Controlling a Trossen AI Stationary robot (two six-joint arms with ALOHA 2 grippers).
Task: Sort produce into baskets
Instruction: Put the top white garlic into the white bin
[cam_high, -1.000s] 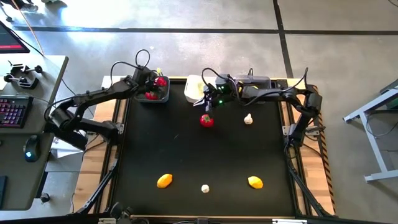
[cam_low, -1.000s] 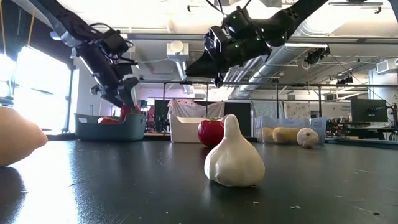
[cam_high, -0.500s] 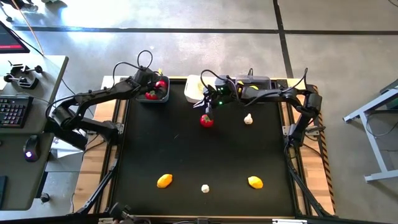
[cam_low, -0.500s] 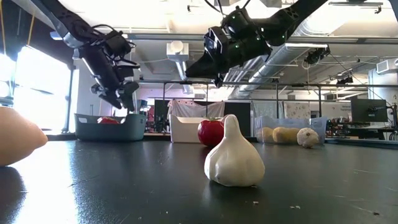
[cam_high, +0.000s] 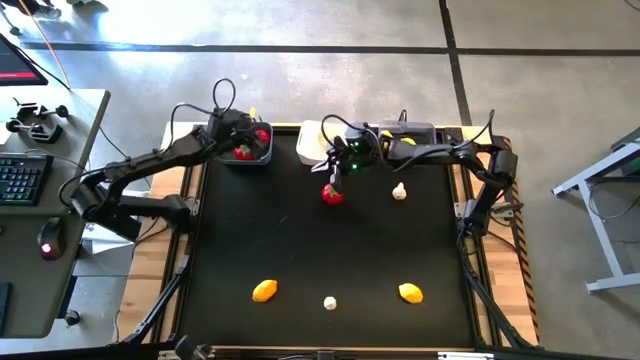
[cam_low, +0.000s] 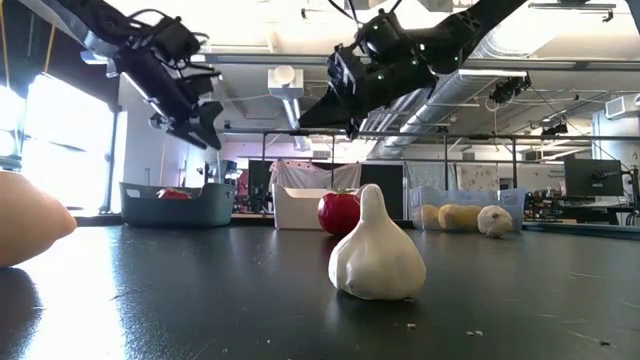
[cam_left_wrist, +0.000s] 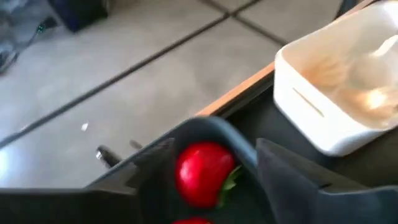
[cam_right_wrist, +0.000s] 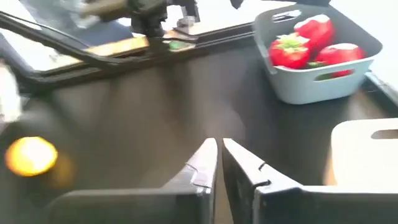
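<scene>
Over the dark grey basket (cam_high: 248, 159) at the far left, my left gripper (cam_low: 205, 122) hangs open with nothing in it. Tomatoes (cam_right_wrist: 311, 40) lie in that basket; one tomato (cam_left_wrist: 200, 171) shows beyond the left fingers. My right gripper (cam_right_wrist: 219, 163) is shut and hovers above a lone tomato (cam_high: 332, 194), which rests on the black table mid-far, without touching it. The white basket (cam_high: 311, 141) stands just behind it. On the table also lie a garlic bulb (cam_high: 399, 190), two lemons (cam_high: 264, 290) (cam_high: 410, 292) and a near garlic bulb (cam_low: 376, 250).
A third basket (cam_low: 462, 212) at the far right holds lemons. The black table has raised wooden edges (cam_high: 190, 200). A desk with a keyboard (cam_high: 22, 180) stands beyond the table's left edge. Wide bare table lies between the far row and the near produce.
My left gripper, which held a tomato low at the dark grey basket, has opened and let it go into the basket. It has then risen and drawn back a little toward the table's left. The right gripper has kept still.
</scene>
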